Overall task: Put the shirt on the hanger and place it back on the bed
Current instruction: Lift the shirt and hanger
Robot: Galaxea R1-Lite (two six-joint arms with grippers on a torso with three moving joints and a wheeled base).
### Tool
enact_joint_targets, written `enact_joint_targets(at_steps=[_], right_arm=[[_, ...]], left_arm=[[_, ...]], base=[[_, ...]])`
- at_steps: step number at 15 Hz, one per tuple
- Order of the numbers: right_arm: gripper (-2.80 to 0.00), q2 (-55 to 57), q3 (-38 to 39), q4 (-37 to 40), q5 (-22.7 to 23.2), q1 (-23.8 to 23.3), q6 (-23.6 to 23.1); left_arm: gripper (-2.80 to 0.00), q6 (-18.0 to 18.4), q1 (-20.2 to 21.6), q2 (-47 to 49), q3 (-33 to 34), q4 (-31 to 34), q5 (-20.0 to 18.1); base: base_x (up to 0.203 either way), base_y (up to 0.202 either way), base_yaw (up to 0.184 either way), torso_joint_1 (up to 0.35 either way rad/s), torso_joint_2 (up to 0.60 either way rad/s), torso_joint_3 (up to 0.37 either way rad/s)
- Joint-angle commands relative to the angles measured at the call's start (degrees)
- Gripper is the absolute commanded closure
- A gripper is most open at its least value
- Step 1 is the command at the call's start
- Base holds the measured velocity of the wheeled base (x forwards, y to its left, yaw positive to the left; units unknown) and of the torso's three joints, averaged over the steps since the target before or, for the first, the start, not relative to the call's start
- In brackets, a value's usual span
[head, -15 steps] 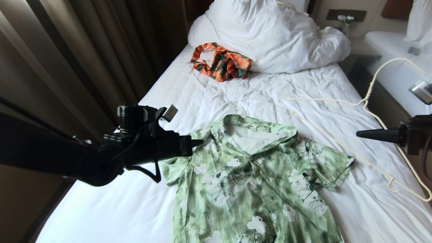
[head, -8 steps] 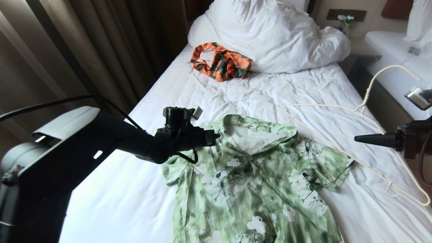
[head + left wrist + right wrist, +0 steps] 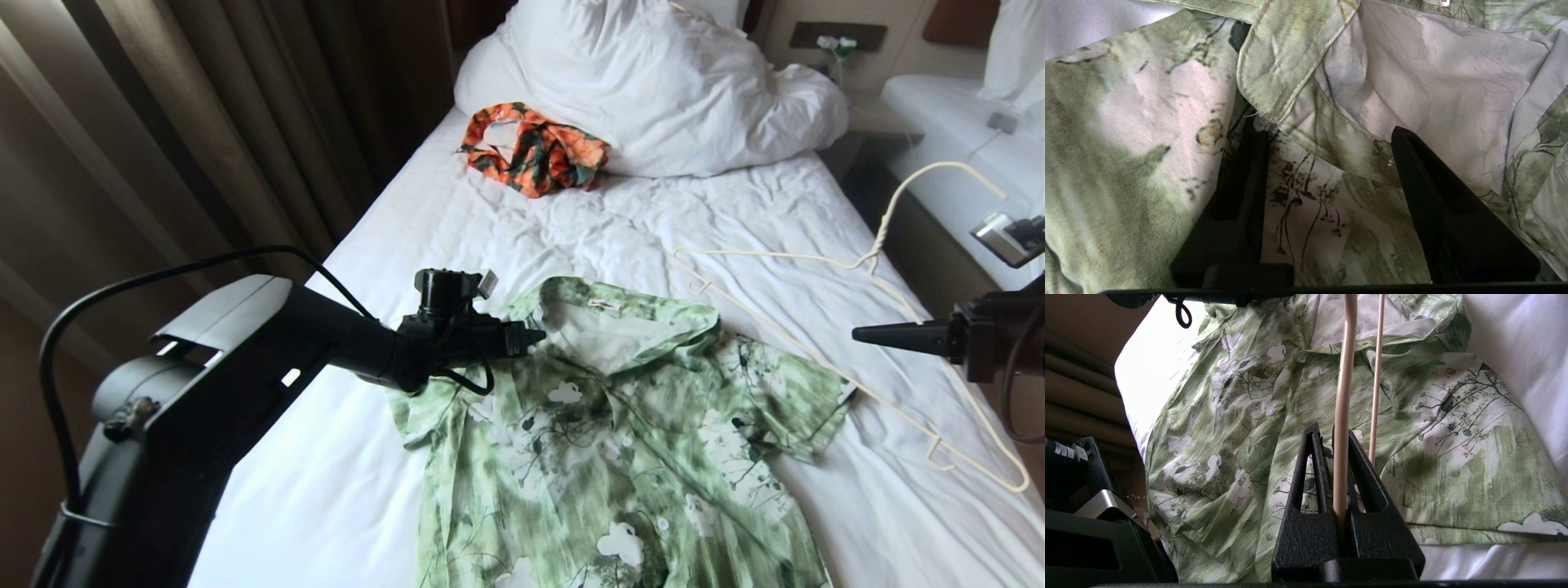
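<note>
On bed (image 3: 522,237): shirt (image 3: 604,441), small white collar label (image 3: 603,305), writing unreadable.

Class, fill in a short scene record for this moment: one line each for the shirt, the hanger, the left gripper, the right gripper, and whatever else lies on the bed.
shirt: spread flat on the bed, collar toward the pillow, no hanger inside it
hanger: held above the sheet to the shirt's right
left gripper: jaws open, at the shirt's collar
right gripper: jaws shut on the hanger's wire
other items: orange patterned garment beside the white duvet
</note>
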Motion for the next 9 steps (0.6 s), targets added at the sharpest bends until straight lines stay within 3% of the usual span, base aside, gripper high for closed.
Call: enact_joint_targets(at_steps=[1,4,9], right_arm=[[0.00,0.7,-0.2,-0.5,0.3,0.0,-0.1],[0.00,2.3,-0.1,-2.9,0.3,0.2,-0.1],[0.00,2.8,-0.2,-3.0,0.3,0.5,-0.1]], left_arm=[[-2.80,-0.1,0.7,0.5,-1.0,0.5,-0.1],[-2.80,-0.3,1.4,0.6,-3.3,2.1,-0.3],[-2.80,-3.6,0.7,3.3,-9.0,2.3,-0.4]], base=[[0.000,0.000,0.000,0.000,0.00,0.000],[0.000,0.000,0.000,0.000,0.00,0.000],[0.000,0.000,0.000,0.000,0.00,0.000]])
